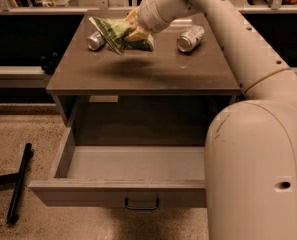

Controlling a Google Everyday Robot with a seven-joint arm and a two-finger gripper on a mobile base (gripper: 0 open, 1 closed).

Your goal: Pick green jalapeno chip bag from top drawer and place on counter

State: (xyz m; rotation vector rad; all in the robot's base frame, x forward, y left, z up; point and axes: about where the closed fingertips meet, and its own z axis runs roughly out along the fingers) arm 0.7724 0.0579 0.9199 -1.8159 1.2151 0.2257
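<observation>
The green jalapeno chip bag [116, 33] hangs in the air above the far middle of the counter [143, 71], casting a shadow on it. My gripper [133, 30] is opening at the bag's right end, with the pale arm reaching in from the right. The top drawer [133, 166] below the counter is pulled fully out toward me and its inside is bare. Its small dark handle [142, 204] sits at the centre of the front panel.
Two silver cans lie on the counter's far side, one at the left [96, 40] behind the bag and one at the right [190, 38]. A black rod [19, 181] lies on the speckled floor at the left. My arm's large body fills the right foreground.
</observation>
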